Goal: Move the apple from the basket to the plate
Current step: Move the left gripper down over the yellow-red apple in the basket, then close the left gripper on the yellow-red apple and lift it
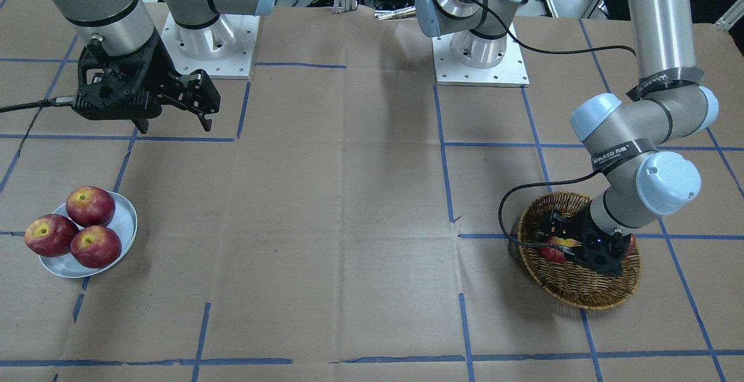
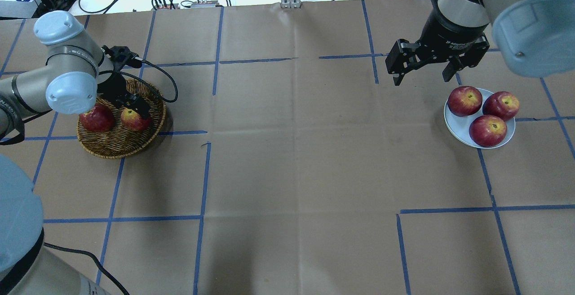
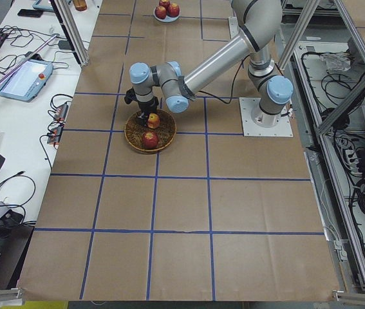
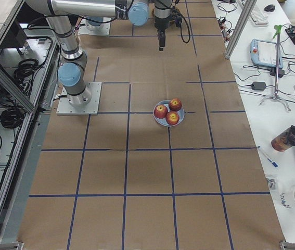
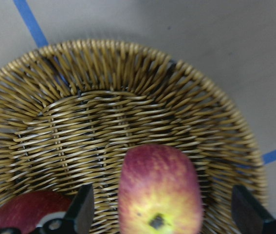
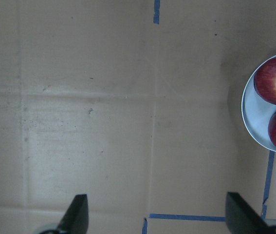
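Observation:
The wicker basket sits at the table's left and holds two apples. The lighter, yellow-blushed apple lies on its right side, stem dimple up. My left gripper is open and just above the basket. In the left wrist view its fingers stand on either side of that apple without touching it. The pale plate at the right holds three red apples. My right gripper is open and empty, hovering over the table just left of and behind the plate.
A darker red apple lies in the basket's left half, beside the left finger. The left arm's cable loops over the basket's far rim. Blue tape lines grid the brown paper cover.

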Motion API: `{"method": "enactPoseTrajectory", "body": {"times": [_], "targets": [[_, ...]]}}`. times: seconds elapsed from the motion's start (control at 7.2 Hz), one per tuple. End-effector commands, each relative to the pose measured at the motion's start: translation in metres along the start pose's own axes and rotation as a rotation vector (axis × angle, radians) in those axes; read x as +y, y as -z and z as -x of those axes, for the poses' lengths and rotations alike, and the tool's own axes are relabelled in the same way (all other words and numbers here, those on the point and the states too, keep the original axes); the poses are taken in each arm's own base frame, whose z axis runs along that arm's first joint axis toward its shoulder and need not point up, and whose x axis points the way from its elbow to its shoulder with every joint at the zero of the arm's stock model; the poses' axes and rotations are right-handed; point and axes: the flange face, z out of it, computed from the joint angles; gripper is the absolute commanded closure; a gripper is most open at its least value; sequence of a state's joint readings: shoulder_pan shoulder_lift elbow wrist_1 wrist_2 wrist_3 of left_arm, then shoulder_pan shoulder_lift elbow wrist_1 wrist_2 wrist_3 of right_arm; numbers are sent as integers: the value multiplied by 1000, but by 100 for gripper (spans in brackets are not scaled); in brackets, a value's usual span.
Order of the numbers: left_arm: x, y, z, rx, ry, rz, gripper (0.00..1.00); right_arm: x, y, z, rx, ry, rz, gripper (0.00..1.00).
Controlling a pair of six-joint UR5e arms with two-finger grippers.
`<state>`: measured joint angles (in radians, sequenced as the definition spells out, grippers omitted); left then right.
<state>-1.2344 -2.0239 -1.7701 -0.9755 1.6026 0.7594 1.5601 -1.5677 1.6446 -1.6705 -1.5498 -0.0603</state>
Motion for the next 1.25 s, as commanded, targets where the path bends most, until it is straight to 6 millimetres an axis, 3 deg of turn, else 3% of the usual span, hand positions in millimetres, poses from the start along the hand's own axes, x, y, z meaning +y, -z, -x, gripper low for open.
{"method": "enactPoseTrajectory", "body": {"times": [0.0,0.28,0.56,0.69,0.83,1.11], "targets": [[5,-12,1,15,11,20,22,0,0,1,1,3,0,0],[1,2,5,0,12,9,52,0,0,0,0,0,0,0],[-4,22,-9,-18,40,-18,59,0,-1,0,-1,1,1,0],[-13,51,-40,-37,104,-53,59,0,-1,1,-1,3,1,0],[-34,76,-96,-48,144,-79,59,0,-1,0,-1,0,1,0],[-83,106,-198,-35,269,-71,59,0,-1,0,-1,1,1,0]]}}
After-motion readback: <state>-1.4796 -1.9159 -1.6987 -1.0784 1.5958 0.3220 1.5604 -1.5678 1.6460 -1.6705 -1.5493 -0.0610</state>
